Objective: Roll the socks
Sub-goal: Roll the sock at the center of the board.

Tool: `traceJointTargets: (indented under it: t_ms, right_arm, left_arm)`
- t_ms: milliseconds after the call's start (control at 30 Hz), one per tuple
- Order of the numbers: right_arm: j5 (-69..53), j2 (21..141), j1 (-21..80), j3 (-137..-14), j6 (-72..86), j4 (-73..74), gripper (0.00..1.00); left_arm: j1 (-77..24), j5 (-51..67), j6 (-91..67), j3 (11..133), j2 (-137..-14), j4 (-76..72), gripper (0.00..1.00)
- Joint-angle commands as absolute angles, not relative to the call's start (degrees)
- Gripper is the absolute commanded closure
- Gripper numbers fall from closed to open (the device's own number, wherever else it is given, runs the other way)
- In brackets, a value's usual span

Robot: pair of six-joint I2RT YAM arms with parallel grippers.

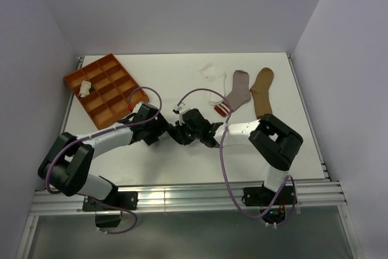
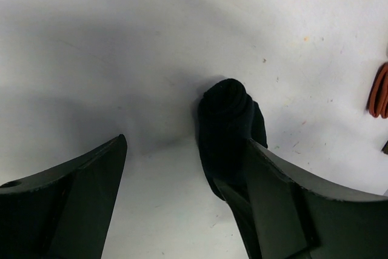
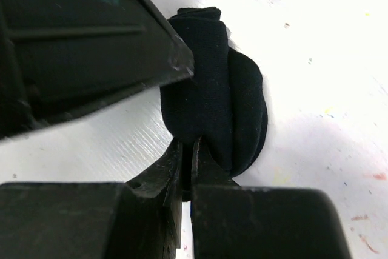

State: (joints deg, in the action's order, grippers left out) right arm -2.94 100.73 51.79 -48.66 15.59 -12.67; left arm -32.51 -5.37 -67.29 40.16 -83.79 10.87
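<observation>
We are looking at the rolled black sock (image 2: 227, 122) lying mid-table on the white table (image 1: 163, 77), between our two claws. Our left gripper (image 2: 185, 150) is standing spread wide, the roll lying against its right finger. Our right gripper (image 3: 188, 153) is pressing its fingers together at the roll's edge; it is catching fabric. The white sock (image 1: 212, 72), grey sock (image 1: 237, 92) and tan sock (image 1: 263, 92) are lying farther back, well apart from the orange tray (image 1: 103, 89).

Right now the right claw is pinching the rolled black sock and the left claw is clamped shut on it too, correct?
Not quite: the left claw stands open, as the left wrist view shows, with the rolled black sock beside one finger. The right claw is pinching the sock.
</observation>
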Motion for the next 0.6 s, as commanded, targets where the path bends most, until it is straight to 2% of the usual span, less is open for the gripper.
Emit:
traceJointTargets:
  t_ms: [0, 400, 567]
  right_arm:
    - [-7.37, 105.03, 50.98, -48.16, 14.68, -2.99, 1.0]
    - [-34.79, 110.82, 42.9, -51.94, 24.86, -2.89, 1.0]
    - [-44.01, 114.51, 40.43, -52.04, 32.93, -7.89, 1.0]
  left_arm:
    - [-30.33, -5.89, -67.85, 37.71, -81.05, 13.27, 0.17]
    - [-29.44, -9.68, -69.35, 28.83, -61.02, 10.38, 0.13]
    - [-31.28, -6.69, -69.34, 24.79, -59.58, 4.93, 0.14]
